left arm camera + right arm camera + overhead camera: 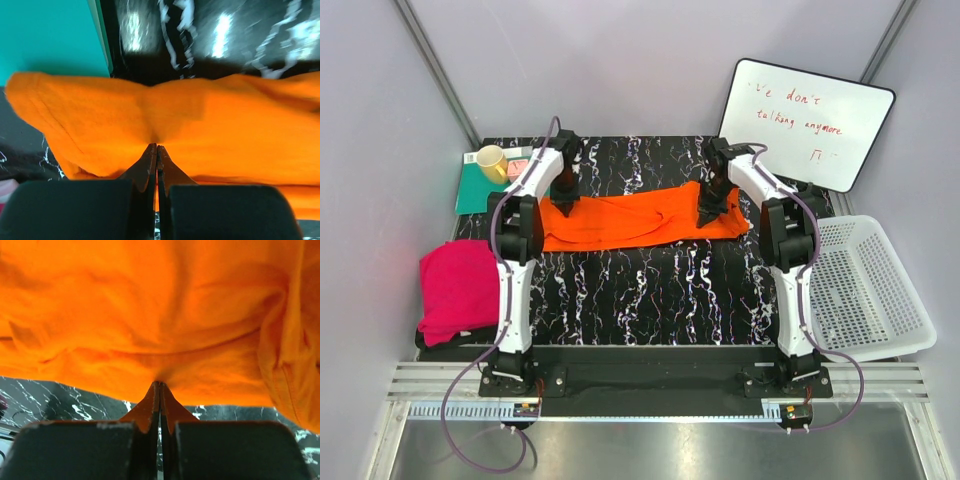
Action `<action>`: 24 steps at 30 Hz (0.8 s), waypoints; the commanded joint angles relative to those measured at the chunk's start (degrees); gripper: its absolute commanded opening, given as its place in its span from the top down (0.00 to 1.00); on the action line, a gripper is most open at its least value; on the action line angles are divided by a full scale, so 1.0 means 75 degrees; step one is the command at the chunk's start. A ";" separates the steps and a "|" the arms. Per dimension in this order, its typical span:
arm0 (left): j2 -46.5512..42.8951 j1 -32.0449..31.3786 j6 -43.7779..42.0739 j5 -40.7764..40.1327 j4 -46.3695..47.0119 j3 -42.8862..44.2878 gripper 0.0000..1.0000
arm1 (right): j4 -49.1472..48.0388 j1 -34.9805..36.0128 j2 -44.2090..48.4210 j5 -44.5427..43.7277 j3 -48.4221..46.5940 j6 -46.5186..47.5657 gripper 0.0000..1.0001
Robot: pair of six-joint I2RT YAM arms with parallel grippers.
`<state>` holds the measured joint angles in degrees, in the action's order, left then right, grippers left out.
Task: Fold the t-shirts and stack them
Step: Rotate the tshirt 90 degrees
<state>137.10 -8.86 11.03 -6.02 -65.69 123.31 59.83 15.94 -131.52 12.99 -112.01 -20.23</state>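
Note:
The orange t-shirt (640, 220) lies stretched as a long band across the far middle of the black marbled table. My left gripper (566, 203) is shut on its left end; in the left wrist view the gripper (157, 147) pinches the orange t-shirt (200, 125). My right gripper (712, 214) is shut on its right end; in the right wrist view the gripper (159, 385) pinches the orange t-shirt (150, 315). The magenta-pink t-shirt (460, 288) lies bunched at the table's left edge, away from both grippers.
A teal-green mat (475, 190) with a yellow mug (492, 162) sits at the far left; the mat also shows in the left wrist view (50, 35). A white perforated basket (865, 290) stands at the right. A whiteboard (805, 120) leans at the back right.

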 commanded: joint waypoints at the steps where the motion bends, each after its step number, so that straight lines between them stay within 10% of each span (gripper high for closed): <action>1: 0.0177 -0.0002 0.0135 -0.0392 -0.0522 0.0305 1.00 | 0.0178 0.0030 -0.0450 -0.0397 -0.0569 0.0107 1.00; 17: -0.1134 -0.0270 0.0299 0.0554 -0.0687 -0.2983 1.00 | 0.1093 0.0440 -0.3192 -0.1487 -0.5311 0.0740 1.00; 24: -0.2423 -0.1301 0.0544 0.1985 -0.0101 -0.4990 1.00 | -0.0441 0.0756 -0.3557 -0.0585 -0.5585 0.0822 1.00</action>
<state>123.87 -13.37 13.19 -0.78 -69.30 91.53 64.20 19.35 -156.18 5.76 -152.24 -15.59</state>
